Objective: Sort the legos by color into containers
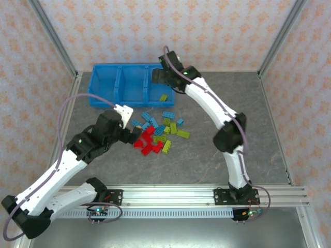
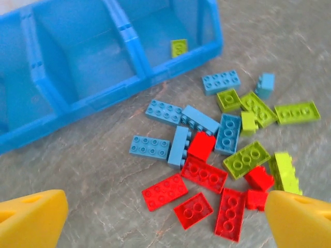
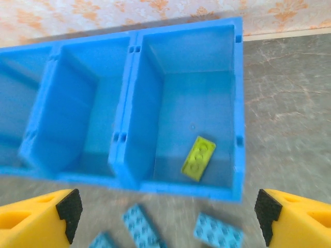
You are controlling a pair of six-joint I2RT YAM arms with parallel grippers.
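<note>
The right gripper [image 3: 168, 213] hung wide over the bin [image 3: 238, 103], green brick [image 3: 198, 157] inside; the left gripper [image 2: 165, 209], also wide, looked due a red brick [image 2: 204, 174].

Red, blue, green legos [image 2: 207, 173] clustered before blue three-bin containers [image 3: 238, 103] — one green brick [image 3: 198, 157] in right bin.

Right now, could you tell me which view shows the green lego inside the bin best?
Right wrist: the green lego lies close, hollow underside clear. Left wrist shows it small and distant; top external, a tiny sliver.
</note>
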